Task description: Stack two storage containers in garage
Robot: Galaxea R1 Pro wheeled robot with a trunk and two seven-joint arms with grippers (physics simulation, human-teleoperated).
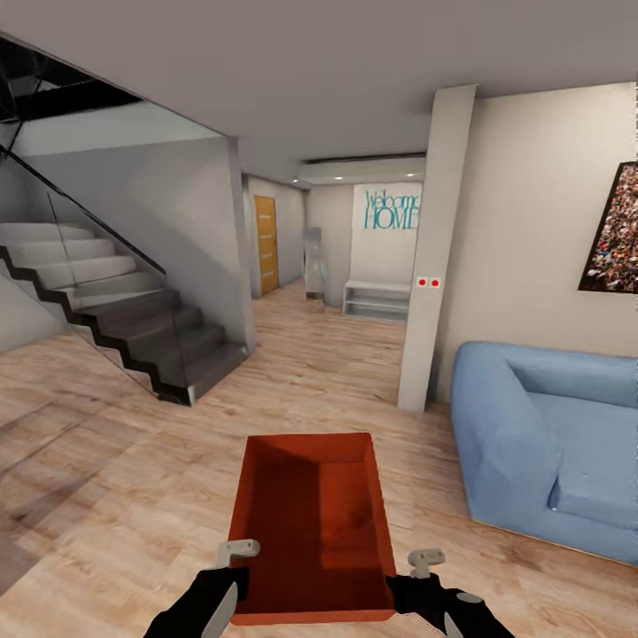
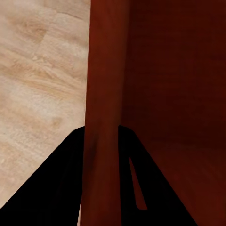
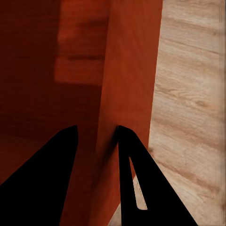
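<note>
Showing an orange-red bin (image 1: 312, 523), black grippers, pale wood-plank floor (image 1: 106, 461), blue sofa (image 1: 549, 443), dark grey stairs (image 1: 151, 337).

Container (image 1: 312, 523) – matt orange-red, smooth thin walls; floor (image 1: 106, 461) pale wood planks w/ grain; sofa (image 1: 549, 443) blue cloth.

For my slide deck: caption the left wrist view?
Left gripper pinching the orange-red container's wall above wood plank floor.
</note>
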